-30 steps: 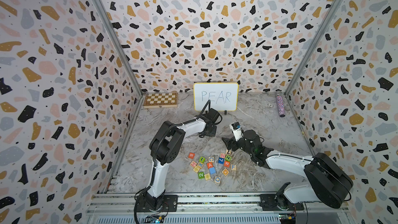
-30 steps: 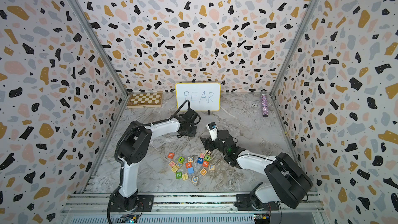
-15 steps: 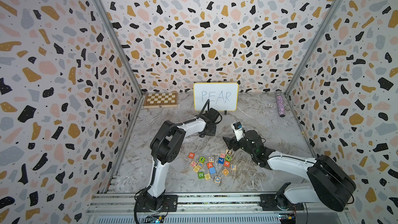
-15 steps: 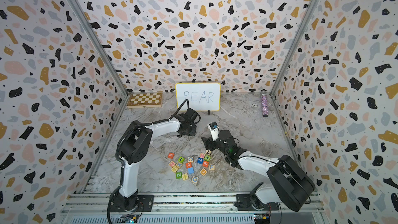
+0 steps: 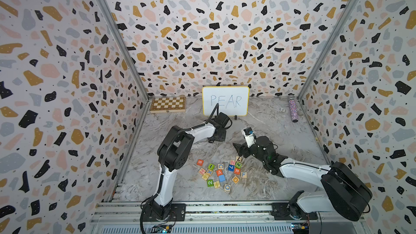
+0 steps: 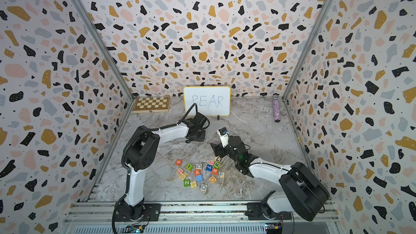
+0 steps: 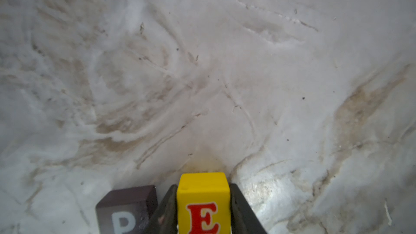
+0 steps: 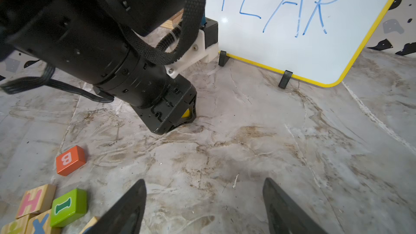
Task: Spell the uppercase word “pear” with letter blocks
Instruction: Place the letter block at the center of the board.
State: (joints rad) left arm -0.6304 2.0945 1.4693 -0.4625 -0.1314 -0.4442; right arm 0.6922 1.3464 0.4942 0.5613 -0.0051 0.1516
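My left gripper (image 7: 203, 185) is down on the table in front of the whiteboard, shut on the yellow E block (image 7: 203, 199), whose base rests on the marble. The black P block (image 7: 126, 208) stands just beside it, a finger's width away. In the right wrist view a sliver of the yellow block (image 8: 185, 113) shows between the left fingers. The red-orange A block (image 5: 219, 172) and R block (image 5: 236, 171) lie in the loose pile. My right gripper (image 8: 204, 180) hovers open and empty, between the pile and the left gripper (image 5: 219, 135).
The yellow-rimmed whiteboard (image 5: 225, 101) reading PEAR stands at the back, with a chessboard (image 5: 168, 104) to its left and a glittery bottle (image 5: 293, 110) at the back right. An orange B block (image 5: 200, 162) and several other cubes lie in the front pile.
The right arm's rear links have shifted slightly to the right. The left gripper stays down at the E block.
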